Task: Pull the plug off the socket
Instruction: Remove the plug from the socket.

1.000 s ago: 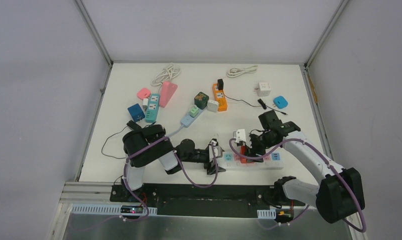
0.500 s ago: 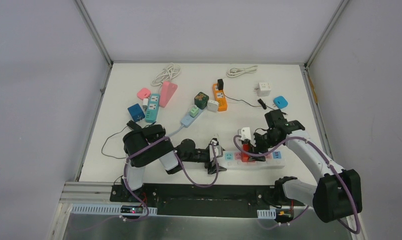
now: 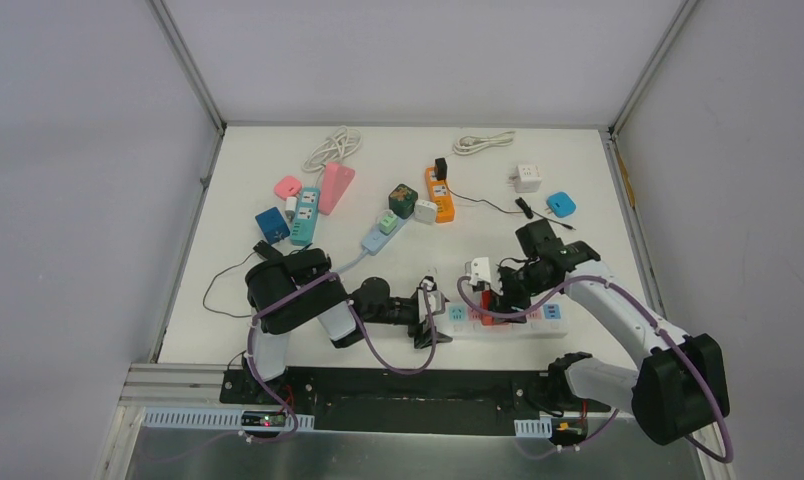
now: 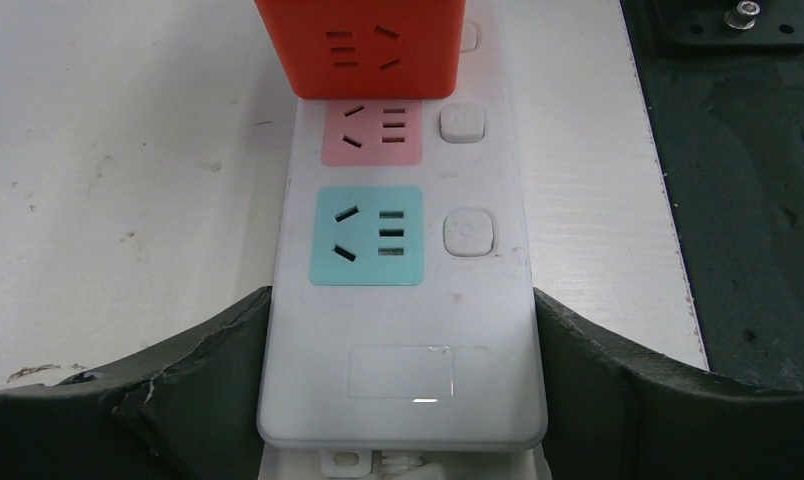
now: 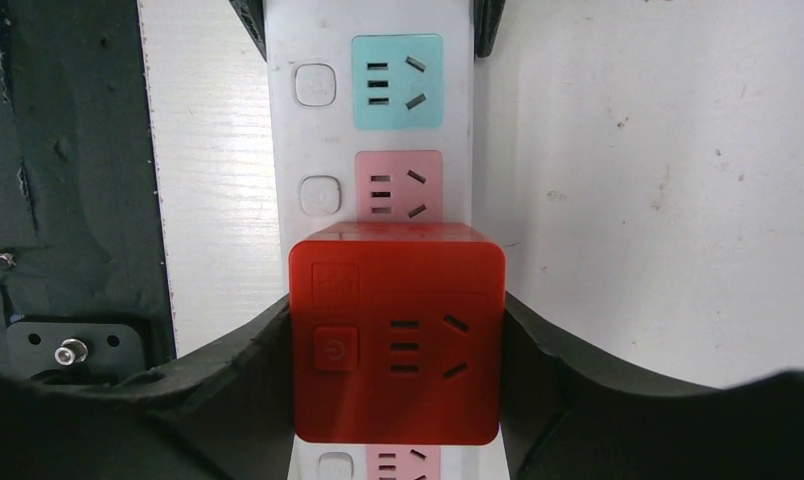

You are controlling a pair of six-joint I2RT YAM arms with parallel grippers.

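Grips are set — our left hand (image 4: 402,400) clamps the left end of the white strip (image 4: 488,180), our right hand (image 5: 398,345) pinches the red plug (image 5: 396,290), seemingly seated mid-strip near us; the pull is not yet done.

The left arm (image 3: 313,305) is folded low near its base and extended rightward; the left gripper (image 3: 431,318) is closed across the end of the power strip (image 4: 403,330). The right arm (image 3: 623,312) is bent leftward; the right gripper (image 3: 491,298) is clamped on the red plug (image 5: 398,340).
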